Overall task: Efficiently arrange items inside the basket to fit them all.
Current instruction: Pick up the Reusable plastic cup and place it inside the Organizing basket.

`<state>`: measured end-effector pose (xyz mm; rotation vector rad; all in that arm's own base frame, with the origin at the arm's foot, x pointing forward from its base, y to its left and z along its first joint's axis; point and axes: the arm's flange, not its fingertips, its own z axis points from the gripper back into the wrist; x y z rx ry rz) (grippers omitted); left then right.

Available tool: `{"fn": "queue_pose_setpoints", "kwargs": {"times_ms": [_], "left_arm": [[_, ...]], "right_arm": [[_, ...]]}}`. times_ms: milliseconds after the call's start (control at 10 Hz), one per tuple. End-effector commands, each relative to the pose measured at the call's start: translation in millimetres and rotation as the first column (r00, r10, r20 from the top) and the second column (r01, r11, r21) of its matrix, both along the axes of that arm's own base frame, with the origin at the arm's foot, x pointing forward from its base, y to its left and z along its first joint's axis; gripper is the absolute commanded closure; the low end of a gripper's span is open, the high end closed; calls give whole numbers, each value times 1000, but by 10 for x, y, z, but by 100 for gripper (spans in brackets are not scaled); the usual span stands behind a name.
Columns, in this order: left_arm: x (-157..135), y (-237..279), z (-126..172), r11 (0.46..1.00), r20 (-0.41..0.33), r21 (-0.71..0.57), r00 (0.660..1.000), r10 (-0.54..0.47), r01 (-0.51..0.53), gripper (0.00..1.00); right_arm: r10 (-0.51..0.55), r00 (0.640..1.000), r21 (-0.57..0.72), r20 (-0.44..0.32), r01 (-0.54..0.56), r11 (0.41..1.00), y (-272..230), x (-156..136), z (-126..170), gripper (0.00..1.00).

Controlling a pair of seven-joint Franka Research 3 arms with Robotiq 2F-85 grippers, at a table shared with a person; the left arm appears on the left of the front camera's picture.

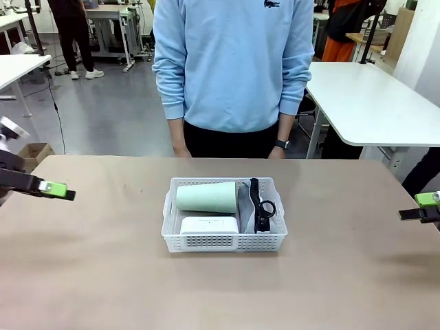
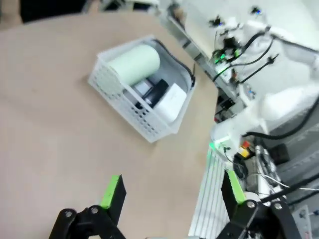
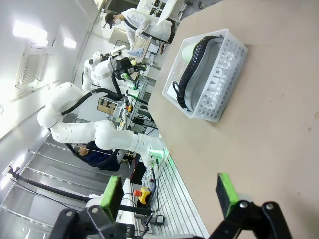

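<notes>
The white basket (image 1: 223, 243) stands in the middle of the table. Inside it the pale green cup (image 1: 206, 196) lies on its side at the back, with the white screen device (image 1: 210, 225) in front of it. The grey pouch (image 3: 207, 67) fills the right part, its "CAMPUS" lettering showing through the perforated wall and its black strap (image 1: 260, 203) coiled on top. A black item, perhaps the stapler (image 2: 157, 91), lies between cup and device. My left gripper (image 1: 58, 190) (image 2: 173, 189) is open far left. My right gripper (image 1: 421, 207) (image 3: 169, 191) is open far right.
A person in a light blue sweatshirt (image 1: 232, 62) stands at the far edge, hands (image 1: 180, 150) hanging by the table rim. Bare tabletop (image 1: 103, 261) lies all around the basket. White tables stand behind on both sides.
</notes>
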<state>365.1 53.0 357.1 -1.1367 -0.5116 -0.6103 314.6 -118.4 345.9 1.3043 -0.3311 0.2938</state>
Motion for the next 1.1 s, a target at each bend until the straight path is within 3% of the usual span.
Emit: {"fn": "queue_pose_setpoints", "kwargs": {"times_ms": [0, 1000], "left_arm": [[-244, 32, 495, 997, 125, 37, 990, 63, -68, 0], [-244, 32, 495, 997, 125, 37, 990, 63, -68, 0]], "right_arm": [[0, 1000, -10, 23, 0, 1000, -7, -21, -1, 0], [0, 1000, -10, 23, 0, 1000, -7, -21, -1, 0]]}}
